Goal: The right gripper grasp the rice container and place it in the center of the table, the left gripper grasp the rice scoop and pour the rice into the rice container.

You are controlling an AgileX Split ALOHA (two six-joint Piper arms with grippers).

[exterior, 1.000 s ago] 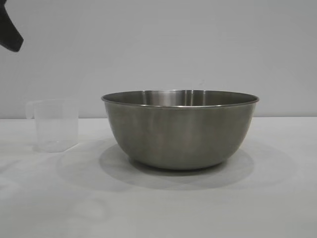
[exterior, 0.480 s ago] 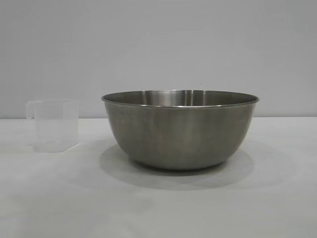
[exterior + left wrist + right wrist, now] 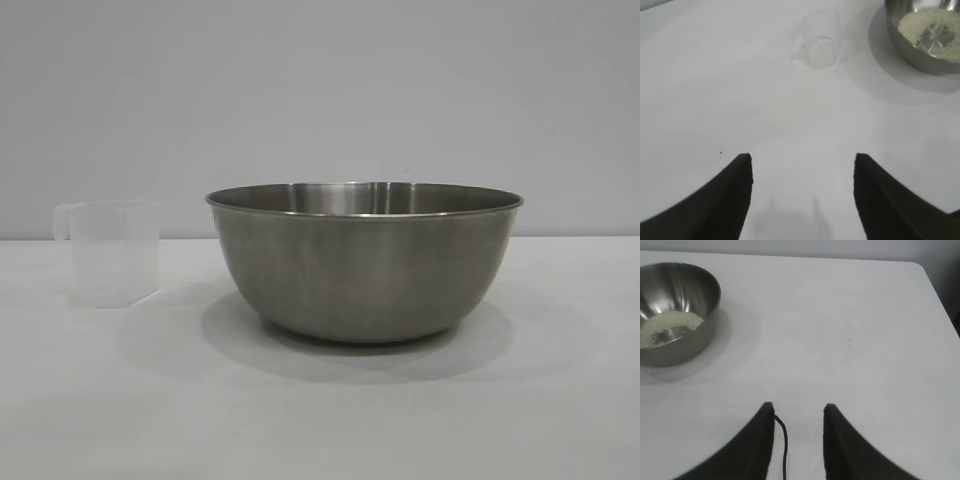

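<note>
The rice container, a wide steel bowl, stands in the middle of the white table. It holds a pale layer of rice, also seen in the right wrist view. The rice scoop, a frosted plastic cup, stands upright left of the bowl and looks empty in the left wrist view. Neither gripper shows in the exterior view. My left gripper is open and empty, hanging over bare table well back from the scoop. My right gripper is open and empty, apart from the bowl.
A thin black cable runs by one right finger. The table's far corner and edge show in the right wrist view. A plain grey wall stands behind the table.
A black gripper tip at the upper left of the exterior view one second ago has gone out of view. Bowl and scoop have not moved.
</note>
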